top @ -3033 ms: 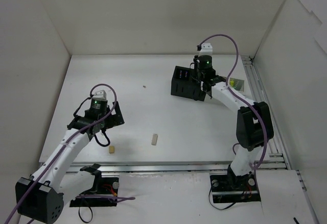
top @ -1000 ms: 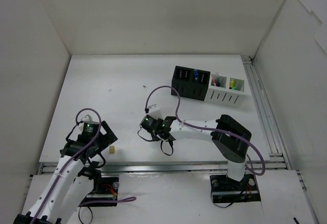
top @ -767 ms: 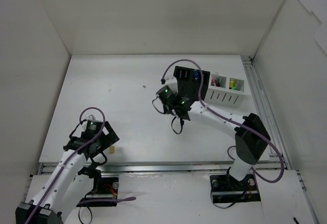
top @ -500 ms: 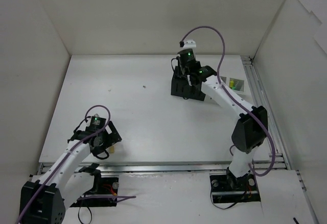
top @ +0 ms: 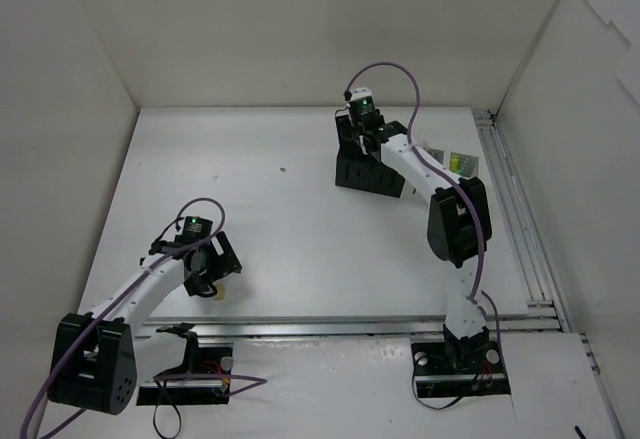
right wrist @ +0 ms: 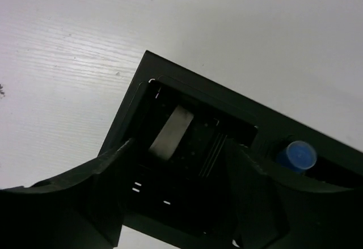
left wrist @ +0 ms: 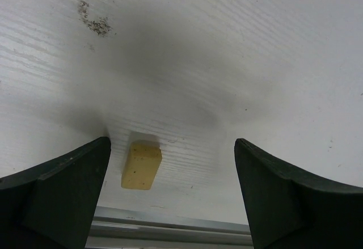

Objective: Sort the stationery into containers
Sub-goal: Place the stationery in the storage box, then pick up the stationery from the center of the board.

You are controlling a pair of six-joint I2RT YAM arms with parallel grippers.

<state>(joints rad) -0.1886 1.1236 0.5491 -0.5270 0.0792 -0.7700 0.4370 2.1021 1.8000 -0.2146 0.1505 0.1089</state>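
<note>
A small beige eraser (left wrist: 141, 165) lies on the white table near its front rail. It sits between the open fingers of my left gripper (left wrist: 170, 203), close to the left finger and not touched. In the top view the eraser (top: 216, 295) lies just below the left gripper (top: 208, 283). My right gripper (right wrist: 176, 198) is open and empty above the black two-compartment container (right wrist: 127, 107). A longer beige eraser (right wrist: 172, 131) lies in its left compartment, and a blue-capped bottle (right wrist: 300, 154) stands in the other. In the top view the right gripper (top: 362, 147) covers part of the black container (top: 358, 175).
The white slotted container (top: 462, 165), with yellow-green items in it, stands right of the black one, partly behind the right arm. A tiny dark speck (top: 282, 170) lies mid-table. A metal rail (left wrist: 170, 232) runs along the front edge, just past the small eraser.
My right arm took the long eraser from mid-table to the black container, and the eraser now lies inside it. My left gripper has shifted so that it straddles the small eraser.
</note>
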